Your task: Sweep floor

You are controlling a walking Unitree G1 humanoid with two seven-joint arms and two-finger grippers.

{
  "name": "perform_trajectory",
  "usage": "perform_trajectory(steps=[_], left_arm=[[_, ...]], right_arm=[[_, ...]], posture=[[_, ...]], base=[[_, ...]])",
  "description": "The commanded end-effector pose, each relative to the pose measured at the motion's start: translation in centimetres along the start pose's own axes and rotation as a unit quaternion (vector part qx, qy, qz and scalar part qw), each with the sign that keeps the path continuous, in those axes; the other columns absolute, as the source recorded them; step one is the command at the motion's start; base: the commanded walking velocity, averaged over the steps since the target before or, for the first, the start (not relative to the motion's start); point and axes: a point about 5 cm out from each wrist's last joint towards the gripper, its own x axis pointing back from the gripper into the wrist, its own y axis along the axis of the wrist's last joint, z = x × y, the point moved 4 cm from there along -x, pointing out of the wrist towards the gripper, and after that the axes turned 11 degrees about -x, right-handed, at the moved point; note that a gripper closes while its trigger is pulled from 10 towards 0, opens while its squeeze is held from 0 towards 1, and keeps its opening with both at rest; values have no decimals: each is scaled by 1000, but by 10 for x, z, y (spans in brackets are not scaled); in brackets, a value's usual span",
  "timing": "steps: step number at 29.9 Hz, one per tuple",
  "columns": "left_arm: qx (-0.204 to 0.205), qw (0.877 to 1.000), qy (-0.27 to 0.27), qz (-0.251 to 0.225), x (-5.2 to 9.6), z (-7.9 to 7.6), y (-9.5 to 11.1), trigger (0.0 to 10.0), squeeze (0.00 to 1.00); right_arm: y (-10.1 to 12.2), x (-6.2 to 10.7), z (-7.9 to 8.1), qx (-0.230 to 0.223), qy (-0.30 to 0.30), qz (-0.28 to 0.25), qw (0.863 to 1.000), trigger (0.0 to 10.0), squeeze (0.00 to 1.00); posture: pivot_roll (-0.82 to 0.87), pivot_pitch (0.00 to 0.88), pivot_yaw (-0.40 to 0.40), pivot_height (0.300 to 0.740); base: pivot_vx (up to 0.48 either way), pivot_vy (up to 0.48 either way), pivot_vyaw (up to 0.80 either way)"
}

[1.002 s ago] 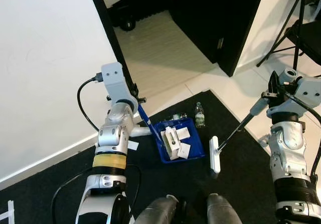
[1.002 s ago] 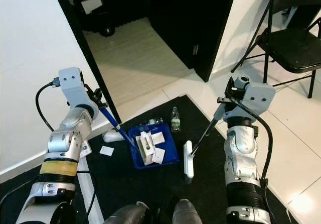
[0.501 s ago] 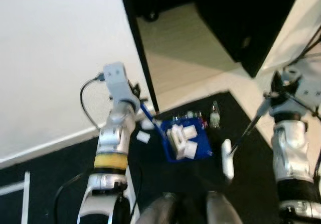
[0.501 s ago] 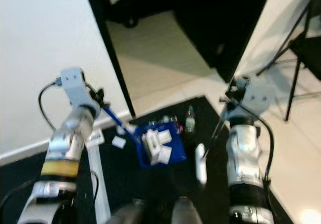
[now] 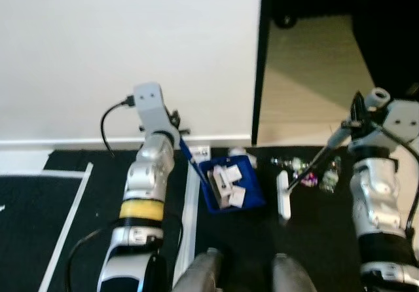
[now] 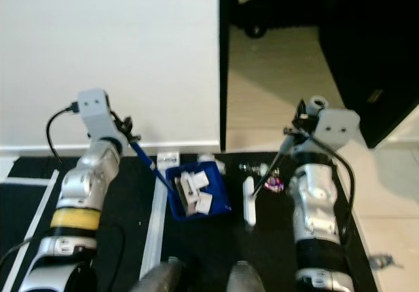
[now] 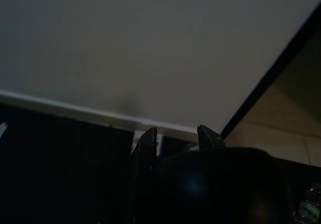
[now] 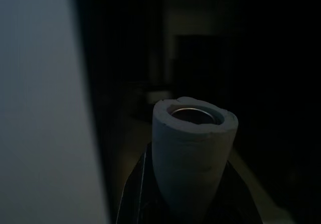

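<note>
The left end effector (image 5: 178,137) pinches the blue handle of the dustpan (image 5: 229,186), which moves along over the black mat (image 5: 98,226) as the robot turns, already loaded with white scraps and tilted open toward 3 o'clock to receive more. The right end effector (image 5: 350,123) is clamped round the broom (image 5: 283,197), its grey handle end visible in the wrist view, head just beside the pan. A small bottle (image 5: 329,174) and bits of litter (image 5: 308,179) at 3 o'clock are probably next.
</note>
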Motion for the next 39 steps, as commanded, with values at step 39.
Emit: perform_trajectory(steps=[39], left_arm=[[0, 1000, 0, -2, 1, 0, 1, 10000, 0]], right_arm=[[2, 0, 10, -2, 20, -8, 1000, 10000, 0]], posture=[[-156, 98, 59, 740]], base=[[0, 0, 794]])
